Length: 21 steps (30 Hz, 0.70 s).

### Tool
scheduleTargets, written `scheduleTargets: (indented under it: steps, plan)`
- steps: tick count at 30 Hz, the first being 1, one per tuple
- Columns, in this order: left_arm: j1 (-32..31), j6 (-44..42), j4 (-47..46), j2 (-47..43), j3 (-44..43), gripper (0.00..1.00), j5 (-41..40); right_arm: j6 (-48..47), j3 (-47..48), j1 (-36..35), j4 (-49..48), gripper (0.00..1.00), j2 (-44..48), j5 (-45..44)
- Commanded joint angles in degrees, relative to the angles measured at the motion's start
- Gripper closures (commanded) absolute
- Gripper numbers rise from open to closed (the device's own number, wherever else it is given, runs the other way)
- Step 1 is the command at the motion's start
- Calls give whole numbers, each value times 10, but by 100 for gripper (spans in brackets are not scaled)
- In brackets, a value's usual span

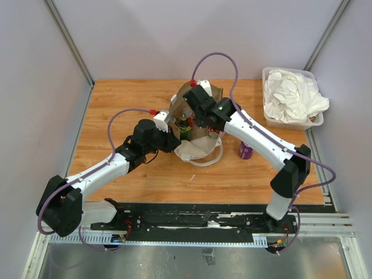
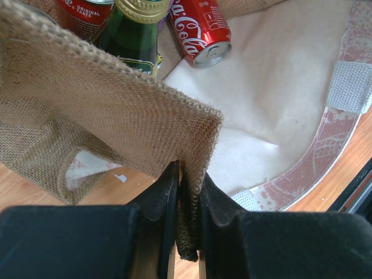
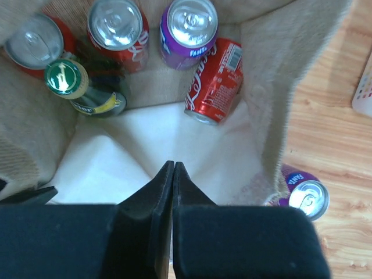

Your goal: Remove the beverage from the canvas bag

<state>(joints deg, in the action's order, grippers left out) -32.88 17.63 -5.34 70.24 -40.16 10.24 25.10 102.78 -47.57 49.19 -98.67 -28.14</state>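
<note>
The tan canvas bag [image 1: 200, 148] lies open mid-table with its white lining showing [image 3: 145, 145]. Inside it are a green bottle [image 3: 87, 87], two upright red cola cans [image 3: 116, 26], a purple Fanta can [image 3: 189, 23] and a red cola can on its side [image 3: 215, 81]. My left gripper [image 2: 189, 174] is shut on the bag's woven rim [image 2: 145, 116] and holds it up. It also shows in the top view [image 1: 173, 141]. My right gripper [image 3: 173, 165] is shut and empty, hovering over the bag's opening above the lining; in the top view [image 1: 195, 110] it is over the bag.
A second purple Fanta can [image 1: 245, 150] stands on the wooden table just right of the bag, also in the right wrist view [image 3: 305, 196]. A clear plastic bin of white cloth [image 1: 290, 96] sits at the back right. Grey walls enclose the table.
</note>
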Motion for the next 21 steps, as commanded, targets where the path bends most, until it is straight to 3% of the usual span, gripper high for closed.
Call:
scheduleTargets:
  steps: [1, 6, 15, 21]
  plan:
    - [-3, -5, 19, 7, 13, 100, 3, 38, 17, -2, 49, 99, -31, 9]
    - [-3, -10, 13, 12, 14, 99, 7, 73, 5, 10, 62, 91, -82, 7]
    - [-3, -17, 6, 27, 6, 99, 14, 124, -13, 41, 36, 34, -145, 0]
    - [-3, -20, 5, 34, 6, 99, 13, 146, -19, 68, 19, 18, -175, -8]
